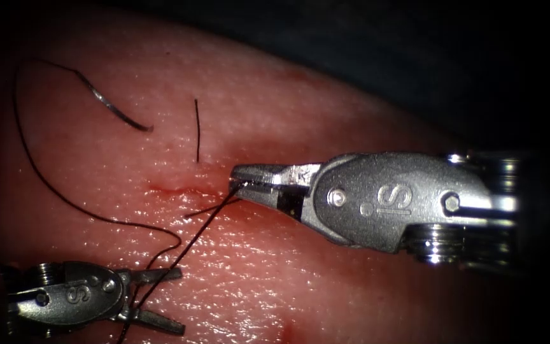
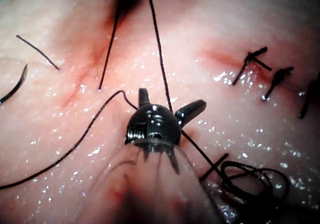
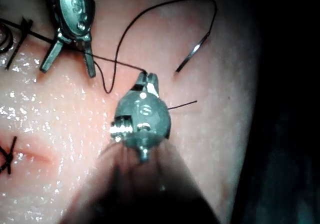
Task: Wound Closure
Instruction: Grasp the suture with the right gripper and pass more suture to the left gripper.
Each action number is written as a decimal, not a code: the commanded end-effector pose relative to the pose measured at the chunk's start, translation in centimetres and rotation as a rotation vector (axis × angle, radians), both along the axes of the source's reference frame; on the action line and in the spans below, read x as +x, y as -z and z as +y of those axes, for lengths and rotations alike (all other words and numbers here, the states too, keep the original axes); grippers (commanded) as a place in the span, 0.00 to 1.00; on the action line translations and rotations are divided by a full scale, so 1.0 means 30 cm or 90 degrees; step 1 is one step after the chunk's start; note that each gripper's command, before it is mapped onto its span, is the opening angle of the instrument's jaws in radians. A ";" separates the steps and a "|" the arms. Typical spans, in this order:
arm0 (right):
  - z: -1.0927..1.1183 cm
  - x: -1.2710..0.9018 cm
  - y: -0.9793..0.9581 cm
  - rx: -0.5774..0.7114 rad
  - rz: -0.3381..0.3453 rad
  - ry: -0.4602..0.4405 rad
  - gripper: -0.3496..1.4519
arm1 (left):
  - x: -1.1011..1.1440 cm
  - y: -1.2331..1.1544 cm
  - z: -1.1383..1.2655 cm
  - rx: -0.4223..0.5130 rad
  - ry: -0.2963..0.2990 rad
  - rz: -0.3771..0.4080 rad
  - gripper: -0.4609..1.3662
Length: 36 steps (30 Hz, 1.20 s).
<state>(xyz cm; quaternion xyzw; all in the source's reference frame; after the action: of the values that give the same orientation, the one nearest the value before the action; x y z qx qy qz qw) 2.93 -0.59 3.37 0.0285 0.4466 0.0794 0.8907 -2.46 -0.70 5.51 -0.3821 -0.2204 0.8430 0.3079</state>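
Needle: we log it lying free on tissue, left of cut, not in tissue. Thread: we trace it from needle, looping down. Right tool: jaws clamped on thread at cut. Left tool: jaws spread wide, holding nothing, thread passing between.

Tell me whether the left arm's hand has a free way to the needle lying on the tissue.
Probably yes. The needle lies loose on the tissue, left of the cut. The left hand is open and holds nothing; only thread crosses between. The right hand is shut on thread.
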 end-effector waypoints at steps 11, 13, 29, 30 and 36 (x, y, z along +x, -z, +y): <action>0.0004 -0.0008 0.0002 -0.001 0.003 -0.001 0.00 | 0.0051 -0.0027 -0.0037 -0.007 0.004 0.025 0.60; 0.0004 -0.0009 0.0001 -0.001 0.003 -0.001 0.00 | 0.0060 -0.0026 -0.0039 -0.008 0.002 0.023 0.56; -0.0012 -0.0018 -0.0018 -0.003 0.002 0.001 0.00 | 0.0121 0.0016 -0.0072 0.008 -0.001 0.020 0.06; -0.0015 -0.0019 -0.0022 -0.003 0.000 0.003 0.00 | 0.0125 0.0030 -0.0072 0.004 -0.004 0.012 0.06; -0.0034 -0.0019 -0.0065 0.014 -0.006 -0.003 0.00 | 0.0149 0.0132 -0.0033 -0.016 0.036 -0.058 0.06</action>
<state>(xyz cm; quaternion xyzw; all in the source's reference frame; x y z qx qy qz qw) 2.87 -0.70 3.59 0.0369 0.4406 0.0854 0.8929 -2.00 -0.75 5.03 -0.4335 -0.2096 0.8160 0.3200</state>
